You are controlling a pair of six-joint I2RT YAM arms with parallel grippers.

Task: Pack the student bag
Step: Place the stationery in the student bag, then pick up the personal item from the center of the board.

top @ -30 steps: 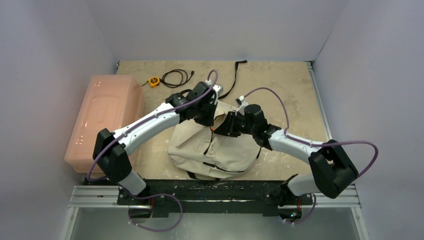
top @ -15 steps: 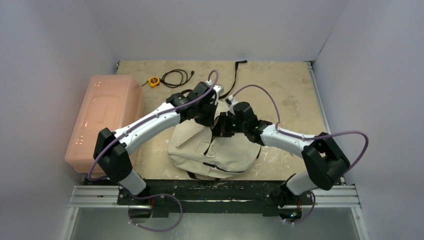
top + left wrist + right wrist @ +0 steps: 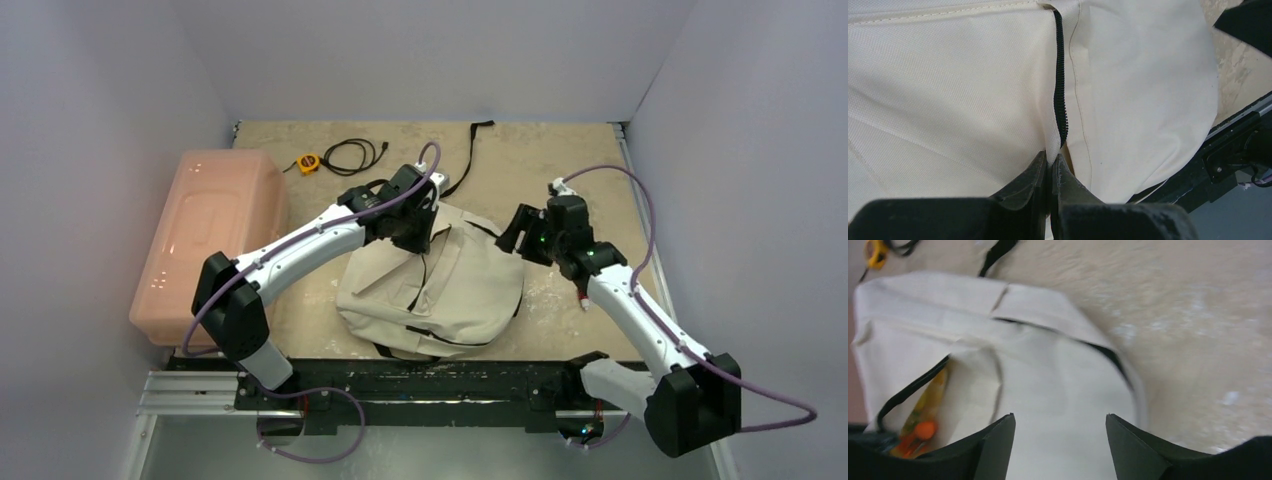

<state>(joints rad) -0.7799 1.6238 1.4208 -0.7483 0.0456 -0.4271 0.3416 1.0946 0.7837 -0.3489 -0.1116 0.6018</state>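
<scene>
The soft cream canvas student bag (image 3: 440, 300) slumps, rounded, on the middle of the mottled table (image 3: 560, 160). The left gripper (image 3: 1050, 162) pinches its woven fabric beside the black zipper (image 3: 1060, 100). The right gripper (image 3: 1059, 417) gapes wide, empty.

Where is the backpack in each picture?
Top camera: the backpack lies in the middle, between the two arms.
Left wrist: the backpack fills most of the picture, pinched by the left fingers at the bottom.
Right wrist: the backpack takes up the left and middle.
Shared landmark: the tan table shows beside it in all three.
</scene>
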